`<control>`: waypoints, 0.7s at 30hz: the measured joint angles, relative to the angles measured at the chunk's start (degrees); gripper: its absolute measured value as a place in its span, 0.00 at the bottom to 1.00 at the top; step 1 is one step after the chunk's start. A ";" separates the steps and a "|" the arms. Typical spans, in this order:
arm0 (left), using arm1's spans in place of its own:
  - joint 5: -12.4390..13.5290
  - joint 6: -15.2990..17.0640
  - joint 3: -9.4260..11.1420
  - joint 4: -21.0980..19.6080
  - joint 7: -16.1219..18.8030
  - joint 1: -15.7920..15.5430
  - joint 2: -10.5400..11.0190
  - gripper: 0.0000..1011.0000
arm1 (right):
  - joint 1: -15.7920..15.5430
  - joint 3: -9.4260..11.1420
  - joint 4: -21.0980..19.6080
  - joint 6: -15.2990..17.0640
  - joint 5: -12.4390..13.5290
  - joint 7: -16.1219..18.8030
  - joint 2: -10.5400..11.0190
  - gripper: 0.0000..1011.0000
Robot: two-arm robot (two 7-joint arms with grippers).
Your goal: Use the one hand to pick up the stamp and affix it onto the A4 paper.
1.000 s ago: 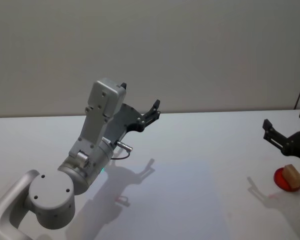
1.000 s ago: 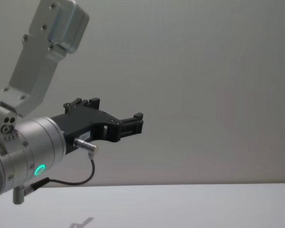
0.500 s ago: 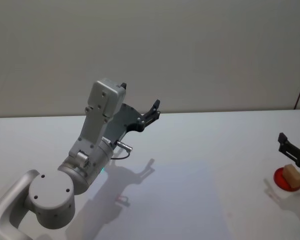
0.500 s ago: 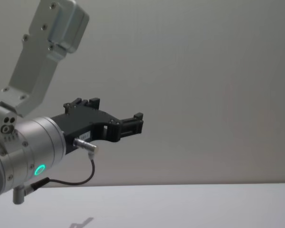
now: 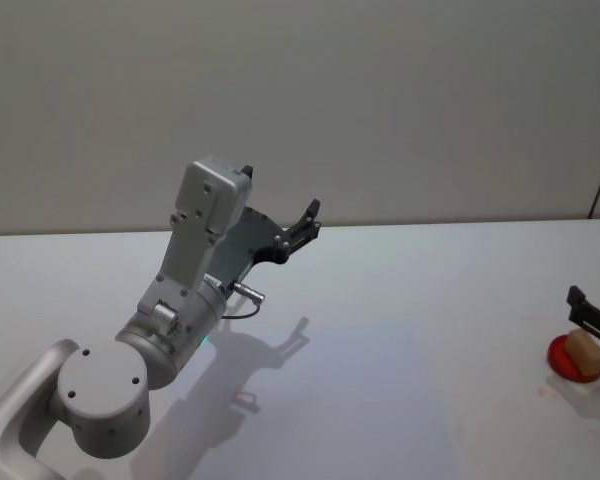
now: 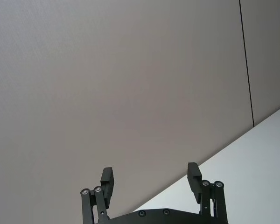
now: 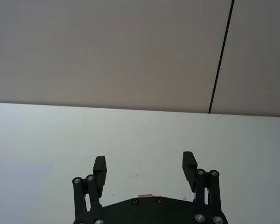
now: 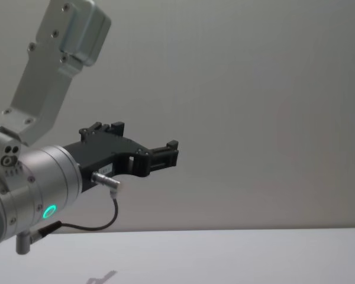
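**Right gripper open beside the stamp at the table's right edge**

Nearest the head camera, the left arm's round silver joint (image 5: 102,398) sits at the lower left. A green light glows on the cylinder link above it, where a thin black cable (image 8: 94,223) loops out. In front of the robot, the white table (image 5: 460,280) carries a faintly tinted rectangle that looks like the A4 paper (image 5: 370,400). A small red mark (image 5: 245,400) lies near the sheet's left side.

Well to the right of the sheet, at the table's right edge, is the stamp (image 5: 584,347), a tan block on a round red base. The right gripper (image 5: 591,313) reaches in just beyond it. Whether it touches the block cannot be told. In its wrist view the right gripper (image 7: 144,164) has its black fingers (image 7: 100,164) spread wide with nothing between them.

Farther back, the left gripper (image 5: 305,222) is raised off the table and points toward the plain grey wall (image 5: 400,100). Its wrist view shows the left gripper (image 6: 149,175) also spread wide and empty.
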 joint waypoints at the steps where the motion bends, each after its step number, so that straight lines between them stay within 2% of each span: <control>1: 0.00 0.00 0.00 0.00 0.00 0.00 0.00 0.99 | 0.09 0.05 0.35 0.29 0.13 0.23 0.02 0.99; 12: 0.00 0.00 0.00 0.00 0.00 0.00 0.00 0.99 | 0.27 0.40 2.10 1.73 0.27 1.47 0.42 0.99; 21: 0.00 0.00 0.00 0.00 0.00 0.00 0.00 0.99 | -0.24 0.64 2.65 2.88 -0.60 2.06 0.87 0.99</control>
